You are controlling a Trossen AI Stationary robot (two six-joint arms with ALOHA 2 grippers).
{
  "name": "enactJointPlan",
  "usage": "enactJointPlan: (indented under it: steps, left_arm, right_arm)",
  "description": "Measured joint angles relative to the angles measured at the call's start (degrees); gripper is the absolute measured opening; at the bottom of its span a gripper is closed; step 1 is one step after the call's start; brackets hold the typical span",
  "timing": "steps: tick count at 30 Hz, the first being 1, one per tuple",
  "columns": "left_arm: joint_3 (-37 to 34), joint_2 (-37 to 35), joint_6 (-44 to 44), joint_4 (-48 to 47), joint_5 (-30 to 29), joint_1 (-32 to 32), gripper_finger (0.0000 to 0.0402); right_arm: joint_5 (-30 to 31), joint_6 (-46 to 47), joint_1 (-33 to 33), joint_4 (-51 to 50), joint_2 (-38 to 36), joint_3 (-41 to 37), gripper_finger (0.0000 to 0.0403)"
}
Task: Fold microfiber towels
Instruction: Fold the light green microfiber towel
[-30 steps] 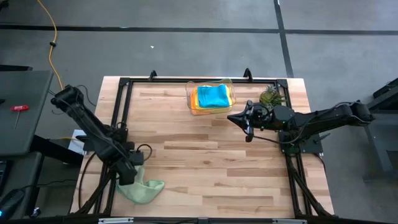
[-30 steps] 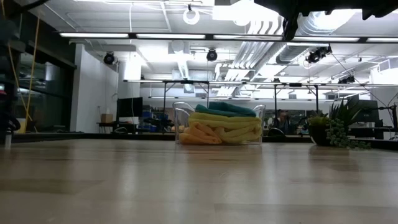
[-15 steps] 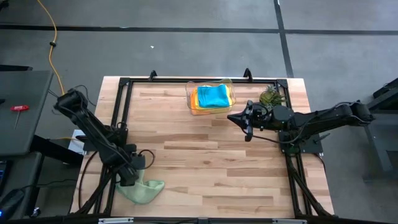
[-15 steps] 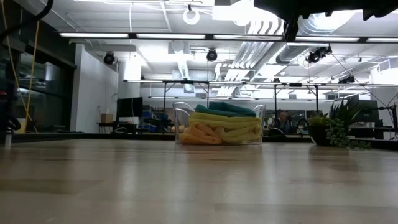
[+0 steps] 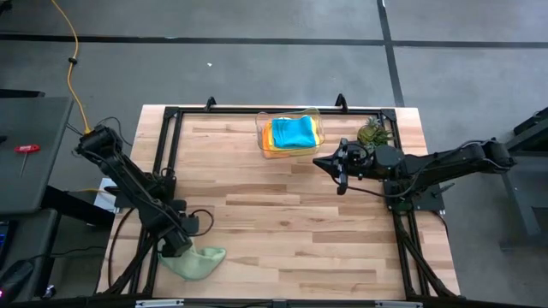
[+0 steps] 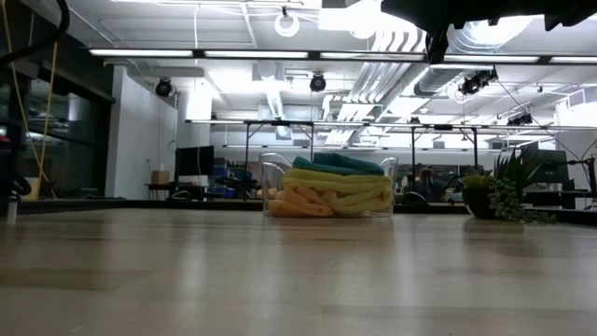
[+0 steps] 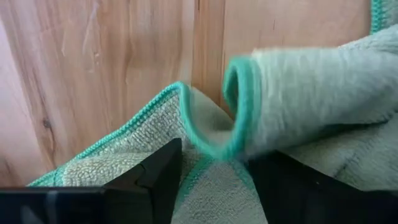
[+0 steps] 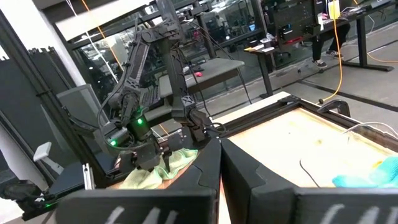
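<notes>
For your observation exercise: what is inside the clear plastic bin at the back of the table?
Folded towels fill the clear bin: teal-blue towel on top, yellow and orange beneath. Anything under the stack is covered.

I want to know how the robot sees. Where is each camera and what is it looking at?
High view: above the table, looking straight down; shows both arms, the green towel and the bin.
Low view: at tabletop height, looking level across at the bin; an arm shows only as dark parts along the top.
Left wrist view: on the left arm, close on the green towel; its fingers straddle it.
Right wrist view: on the right arm, facing the left arm across the table; its shut fingers show.
Shared: high and low both see the bin.
</notes>
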Motion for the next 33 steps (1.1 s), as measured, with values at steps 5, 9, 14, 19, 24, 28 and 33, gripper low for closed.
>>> enactJointPlan:
  steps: [5, 9, 14, 19, 24, 28, 33]
  left_arm:
    - [0.0, -2.4, -0.2, -2.9, 0.4, 0.0, 0.0123]
    - [0.0, -5.1, -0.2, -5.3, 0.4, 0.0, 0.0066]
    - [0.0, -7.9, -0.2, -6.8, -0.3, 0.0, 0.0006]
    - [0.5, -9.1, -0.2, -6.9, -0.4, 0.6, 0.0002]
    - [3.6, -11.9, 1.1, -7.2, -3.2, 2.2, 0.0002]
    - [7.3, -14.3, 2.8, -8.9, -7.6, 4.5, 0.0001]
    - [12.6, -16.3, 9.2, -9.0, -15.6, 9.8, 0.0]
  right_arm:
    - [0.0, 0.0, 0.0, -0.3, 0.0, 0.0, 0.0002]
    - [0.0, 0.0, 0.0, -0.4, 0.0, 0.0, 0.0002]
    - [0.0, 0.0, 0.0, -0.7, 0.0, 0.0, 0.0002]
    - [0.0, 0.0, 0.0, -1.2, 0.0, 0.0, 0.0002]
    - [-0.1, 1.8, 0.0, -1.9, 0.0, 0.0, 0.0002]
    - [-0.1, 2.8, 0.0, -2.5, 0.0, 0.0, 0.0002]
    - [-0.1, 2.8, 0.0, -2.6, 0.0, 0.0, 0.0002]
